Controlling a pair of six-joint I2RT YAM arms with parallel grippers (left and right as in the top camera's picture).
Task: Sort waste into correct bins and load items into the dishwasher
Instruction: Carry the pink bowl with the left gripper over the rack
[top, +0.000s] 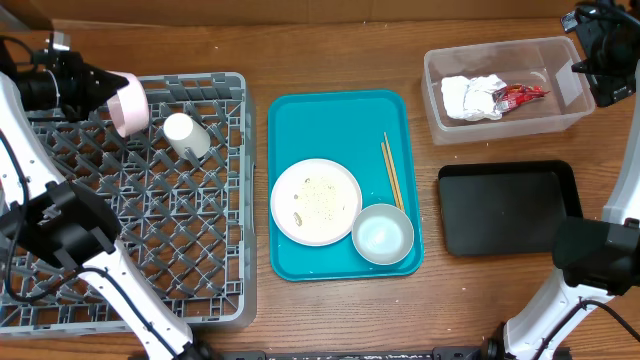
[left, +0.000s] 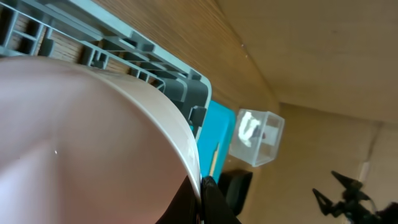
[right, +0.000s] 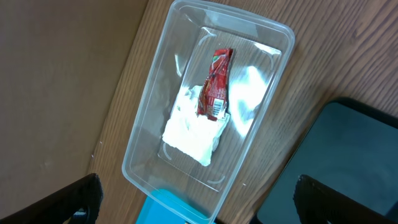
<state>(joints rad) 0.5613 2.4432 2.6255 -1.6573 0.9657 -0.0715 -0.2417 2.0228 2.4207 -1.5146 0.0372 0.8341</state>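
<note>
A wooden desk (top: 330, 45) was seen from above, with a robot arm at each side. On the left sat the large grey dish rack (top: 160, 240). A small white cup (top: 186, 135) stood upside down on the rack's grid floor, toward the far end. Just left of the cup, the left end effector (top: 112, 95) was clamped shut on the rim of a pinkish saucer (top: 129, 104), holding it on edge over the rack's far left part. In the left wrist view the saucer filled the lower left of the picture.

A teal tray (top: 320, 125) lay in the middle of the desk. On its near half sat a white round plate (top: 346, 188) scattered with whitish crumbs (top: 318, 203), and a pale round bowl (top: 383, 234) touched the plate's near right edge. Thin wooden chopsticks (top: 391, 172) lay side by side along the tray's right side, just beyond the bowl.

At the far right stood the clear plastic tub (top: 436, 105). Inside it lay a crumpled white napkin (right: 189, 134) with a red shiny wrapper (right: 215, 84) resting on top. Nearer, just beside the tub, lay the black tray (top: 508, 207). The right end effector (top: 597, 62) hung above the tub's right end with its fingers (right: 78, 199) spread fully wide, gripping nothing.
</note>
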